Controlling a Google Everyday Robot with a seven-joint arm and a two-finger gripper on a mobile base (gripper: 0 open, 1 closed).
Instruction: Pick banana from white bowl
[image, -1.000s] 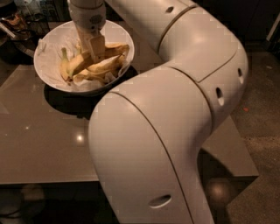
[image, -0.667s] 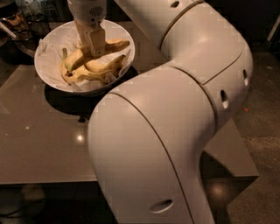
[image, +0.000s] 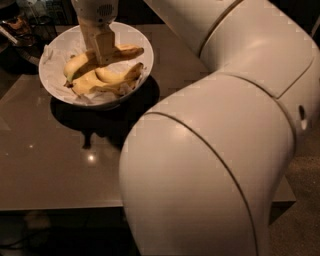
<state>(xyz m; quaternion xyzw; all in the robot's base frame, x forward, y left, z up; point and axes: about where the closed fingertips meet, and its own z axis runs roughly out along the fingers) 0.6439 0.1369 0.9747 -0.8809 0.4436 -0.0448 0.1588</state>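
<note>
Gripper (image: 102, 54) stands just above the white bowl (image: 131, 37), clamped across the banana (image: 126, 51). Smaller bananas (image: 107, 76) lie lower in the bowl, which sits on a grey table (image: 45, 165).

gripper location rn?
Camera view, upper left: the gripper is just above the white bowl at the table's far-left corner, with the banana held above the other bananas.

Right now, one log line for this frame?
gripper: just above white bowl, holding banana | banana: in gripper, above other bananas
</note>
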